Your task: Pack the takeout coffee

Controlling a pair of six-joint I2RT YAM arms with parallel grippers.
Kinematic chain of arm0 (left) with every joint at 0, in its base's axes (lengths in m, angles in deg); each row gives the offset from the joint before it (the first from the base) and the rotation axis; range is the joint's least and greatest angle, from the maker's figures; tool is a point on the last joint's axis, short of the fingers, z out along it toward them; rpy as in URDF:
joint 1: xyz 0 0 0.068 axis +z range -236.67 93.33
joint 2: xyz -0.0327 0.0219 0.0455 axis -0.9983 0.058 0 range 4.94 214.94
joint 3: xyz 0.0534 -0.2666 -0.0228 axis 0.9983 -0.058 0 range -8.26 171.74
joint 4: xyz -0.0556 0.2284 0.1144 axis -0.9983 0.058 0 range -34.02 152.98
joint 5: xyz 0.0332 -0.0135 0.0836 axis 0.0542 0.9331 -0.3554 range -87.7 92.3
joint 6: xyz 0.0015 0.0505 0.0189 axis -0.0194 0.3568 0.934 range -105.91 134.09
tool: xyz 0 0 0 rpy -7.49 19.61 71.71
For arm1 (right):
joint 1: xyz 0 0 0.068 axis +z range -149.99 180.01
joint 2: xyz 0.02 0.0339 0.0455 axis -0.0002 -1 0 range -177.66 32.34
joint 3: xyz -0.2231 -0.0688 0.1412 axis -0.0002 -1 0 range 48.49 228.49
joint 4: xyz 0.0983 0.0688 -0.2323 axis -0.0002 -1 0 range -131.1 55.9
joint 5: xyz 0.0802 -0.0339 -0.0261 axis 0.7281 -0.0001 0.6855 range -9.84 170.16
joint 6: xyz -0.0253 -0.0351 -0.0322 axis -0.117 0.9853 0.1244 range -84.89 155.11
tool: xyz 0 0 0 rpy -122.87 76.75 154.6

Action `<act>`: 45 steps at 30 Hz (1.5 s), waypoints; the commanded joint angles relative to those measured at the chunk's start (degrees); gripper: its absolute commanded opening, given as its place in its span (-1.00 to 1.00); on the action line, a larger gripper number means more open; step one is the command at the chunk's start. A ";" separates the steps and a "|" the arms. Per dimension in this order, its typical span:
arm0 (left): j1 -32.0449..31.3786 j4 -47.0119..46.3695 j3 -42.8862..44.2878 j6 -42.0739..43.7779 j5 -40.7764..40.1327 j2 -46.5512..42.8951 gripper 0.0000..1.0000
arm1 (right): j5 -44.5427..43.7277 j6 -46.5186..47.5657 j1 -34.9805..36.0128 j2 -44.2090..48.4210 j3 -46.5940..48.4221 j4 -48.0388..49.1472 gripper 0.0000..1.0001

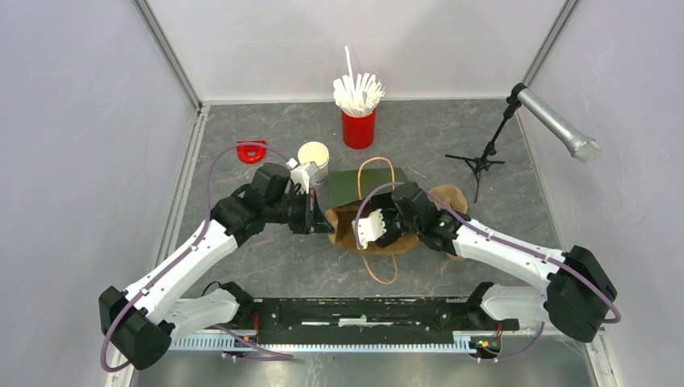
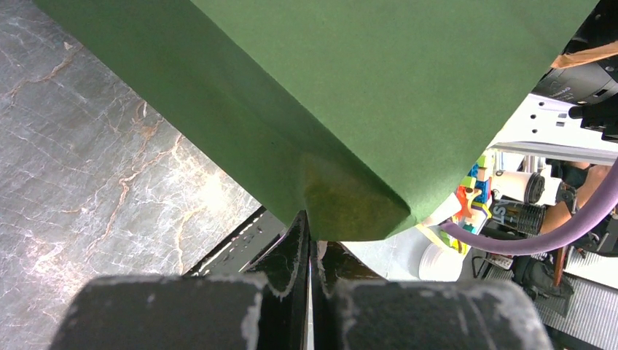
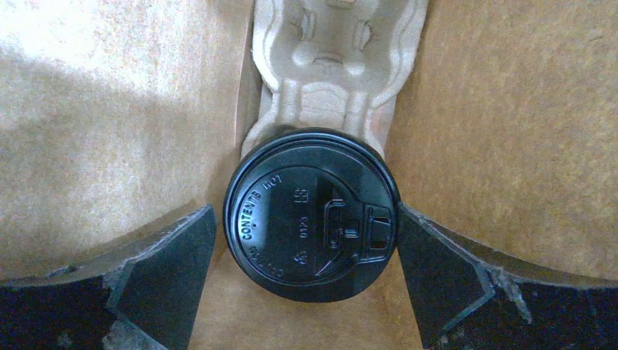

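Observation:
The takeout coffee [image 3: 312, 215] shows in the right wrist view from above as a round black lid. Its cup sits in a moulded pulp carrier [image 3: 335, 65] inside the paper bag [image 3: 109, 131]. My right gripper [image 3: 306, 211] is open inside the bag with a finger on each side of the lid. The left finger stands a little apart from it and the right finger is at its rim. In the top view the bag [image 1: 367, 187] is green outside and brown inside, and the right gripper [image 1: 375, 230] reaches into its mouth. My left gripper [image 1: 319, 214] is shut on the bag's edge [image 2: 364, 87].
A lidless stack of white cups [image 1: 314, 161] stands just behind the left gripper. A red cup of white sticks [image 1: 359, 121] stands at the back. A red ring [image 1: 252, 151] lies at the back left. A microphone on a tripod [image 1: 556, 121] stands at the right. Walls enclose the table.

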State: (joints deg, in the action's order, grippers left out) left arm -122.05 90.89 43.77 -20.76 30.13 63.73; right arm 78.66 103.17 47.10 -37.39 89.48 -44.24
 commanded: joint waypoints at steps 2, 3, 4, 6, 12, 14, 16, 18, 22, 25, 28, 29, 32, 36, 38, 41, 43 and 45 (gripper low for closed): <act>-0.05 0.39 2.96 -0.64 1.89 0.29 -0.94 | 0.52 -0.53 -0.51 1.22 3.70 -6.70 0.92; -0.11 0.48 3.11 -0.57 1.83 0.41 -0.94 | 0.62 -0.54 -0.54 1.27 4.26 -7.64 0.90; -0.06 0.55 3.29 -0.65 1.89 0.52 -0.94 | 0.89 -0.50 -0.39 1.35 4.75 -8.43 0.86; -0.07 0.50 3.59 -0.88 2.07 0.61 -0.94 | 1.29 -0.47 -0.29 1.79 5.30 -9.83 0.77; -0.06 0.95 4.21 -1.89 2.47 1.12 -0.94 | 1.33 -2.76 0.67 2.48 7.31 -14.34 0.73; -0.06 1.69 4.38 -1.75 2.01 1.53 -0.94 | 1.32 -3.72 0.89 2.78 7.56 -15.05 0.72; -0.04 2.21 4.89 -1.45 2.03 1.76 -0.94 | 1.34 -4.42 0.99 3.17 7.86 -15.66 0.71; -0.05 2.48 5.56 -1.45 2.22 1.94 -0.94 | 1.30 -4.83 0.99 3.61 7.88 -15.72 0.71; -0.09 3.00 6.87 -1.45 2.40 2.62 -0.94 | 0.96 -5.26 1.27 3.85 8.13 -16.35 0.80; -0.05 3.28 7.37 -1.65 2.57 2.84 -0.94 | 0.83 -5.74 1.51 4.16 8.22 -16.50 0.82; -0.09 3.40 7.34 -1.76 2.62 2.74 -0.94 | -0.12 -6.23 1.68 4.68 7.86 -15.54 0.82; -0.12 3.33 7.25 -1.80 2.49 2.77 -0.94 | -0.44 -6.34 1.74 4.94 7.63 -15.15 0.82; -0.04 3.34 6.96 -1.80 2.49 2.81 -0.94 | -0.52 -6.45 1.83 5.55 7.51 -14.83 0.83; -0.09 3.38 6.66 -0.99 2.22 3.27 -0.94 | 1.12 -6.78 2.02 6.05 8.26 -15.30 0.86; -0.07 3.49 6.98 -0.97 2.56 3.61 -0.94 | 1.32 -6.90 1.97 6.01 8.61 -15.71 0.87; -0.06 3.49 7.30 -1.10 2.46 3.60 -0.94 | 3.39 -7.37 2.14 5.51 9.72 -16.80 0.77; -0.06 3.49 7.46 -1.16 2.60 3.46 -0.94 | 4.33 -7.81 2.23 5.10 10.62 -17.80 0.70; -0.07 3.49 7.56 -1.24 2.85 3.59 -0.94 | 4.87 -7.87 2.31 4.84 11.16 -18.58 0.68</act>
State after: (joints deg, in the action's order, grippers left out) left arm -122.05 94.19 48.93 -21.33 31.46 67.29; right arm 80.81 96.19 49.05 -32.63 96.82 -61.50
